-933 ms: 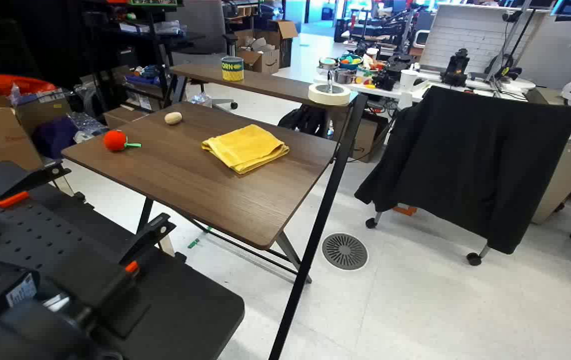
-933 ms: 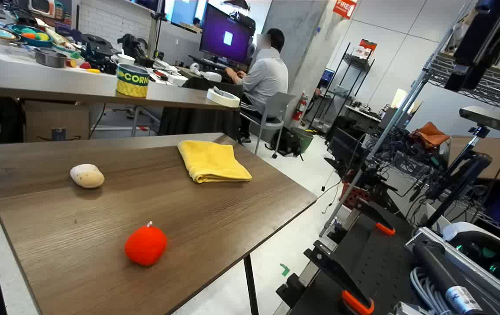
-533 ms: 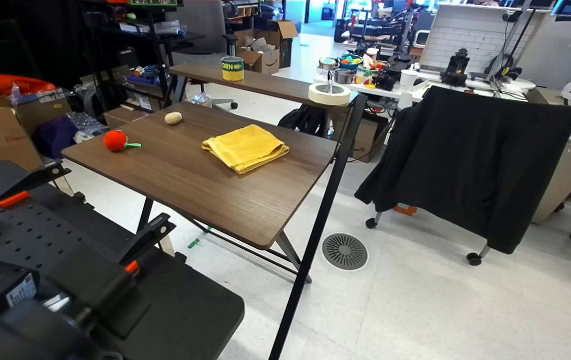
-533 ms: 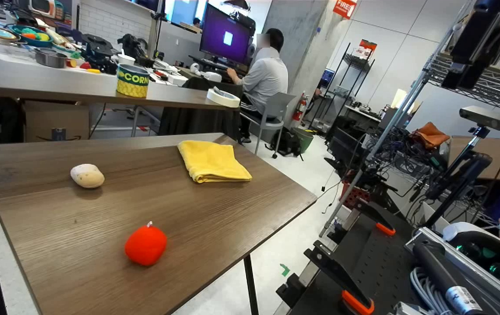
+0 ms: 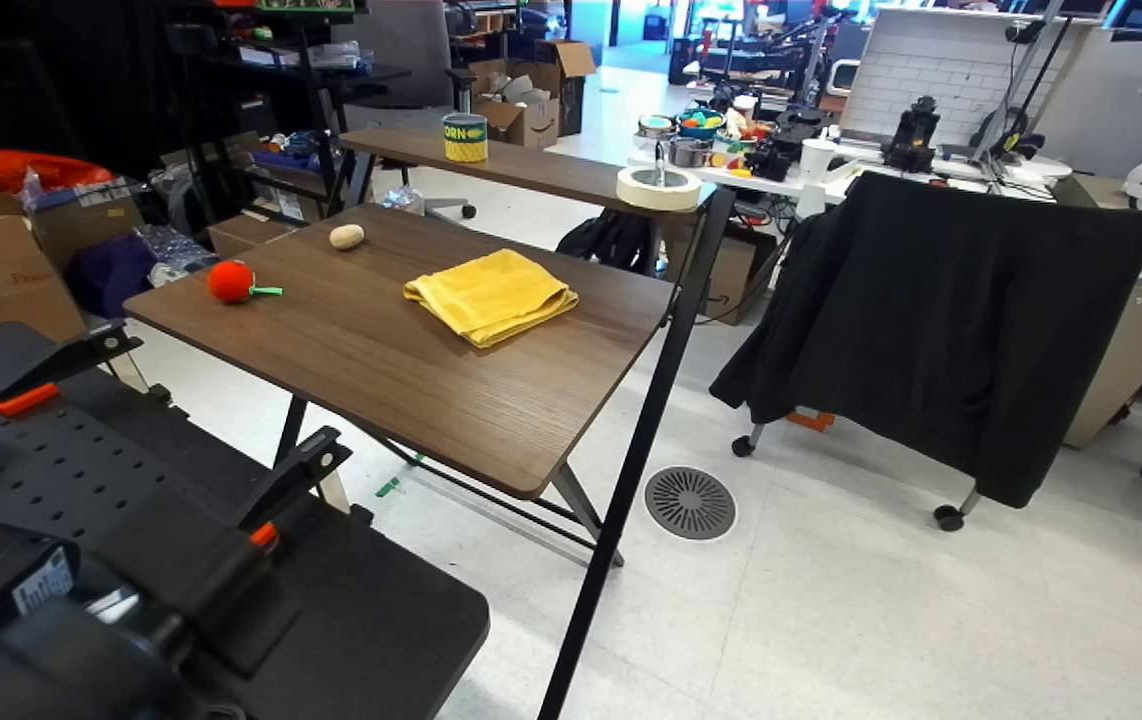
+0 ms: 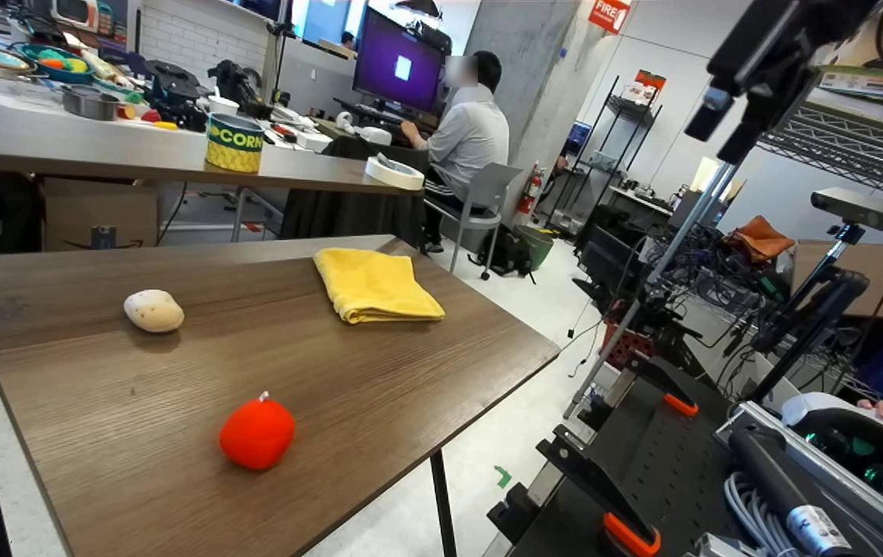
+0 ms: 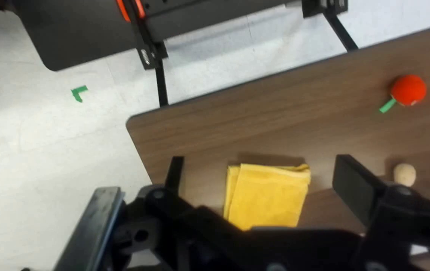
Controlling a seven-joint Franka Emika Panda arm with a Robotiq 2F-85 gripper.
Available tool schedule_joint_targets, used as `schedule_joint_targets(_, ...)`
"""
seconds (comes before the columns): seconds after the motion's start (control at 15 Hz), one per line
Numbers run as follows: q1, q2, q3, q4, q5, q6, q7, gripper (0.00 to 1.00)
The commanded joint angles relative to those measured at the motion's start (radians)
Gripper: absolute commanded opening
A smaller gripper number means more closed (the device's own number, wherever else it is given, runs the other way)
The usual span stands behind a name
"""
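My gripper hangs in the air at the upper right of an exterior view. It is open and holds nothing. In the wrist view the gripper has its fingers wide apart, with the folded yellow cloth showing between them, well below. The cloth lies on the brown table in both exterior views. A red-orange round thing with a green strip, seen in the wrist view, lies near a table edge. A pale potato-like thing lies on the table too.
A raised shelf along the table bears a corn can and a tape roll. A black slanted leg rises beside the table. A black bench with clamps stands next to it. A person sits further back.
My gripper has moved left in an exterior view and tilted, with both fingers now showing apart. The cloth, round thing and potato-like thing have not moved.
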Motion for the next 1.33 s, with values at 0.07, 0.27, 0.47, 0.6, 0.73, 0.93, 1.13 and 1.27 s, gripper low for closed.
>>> schedule_joint_targets(0.07, 0.006, 0.103, 0.128, -0.036, -0.051, 0.361, 0.152, 1.00)
schedule_joint_targets(0.27, 0.018, 0.094, 0.124, -0.032, -0.027, 0.321, 0.136, 1.00)
schedule_joint_targets(0.47, 0.014, 0.107, 0.125, -0.034, -0.031, 0.335, 0.138, 1.00)
schedule_joint_targets(0.6, 0.011, 0.112, 0.124, -0.040, -0.034, 0.357, 0.138, 1.00)
schedule_joint_targets(0.73, 0.024, 0.168, 0.127, -0.036, -0.018, 0.421, 0.139, 1.00)
schedule_joint_targets(0.93, 0.048, 0.309, 0.156, -0.005, -0.024, 0.497, 0.146, 1.00)
schedule_joint_targets(1.13, 0.041, 0.497, 0.207, 0.057, -0.113, 0.596, 0.227, 1.00)
schedule_joint_targets(1.27, -0.004, 0.590, 0.240, 0.102, -0.316, 0.662, 0.370, 1.00)
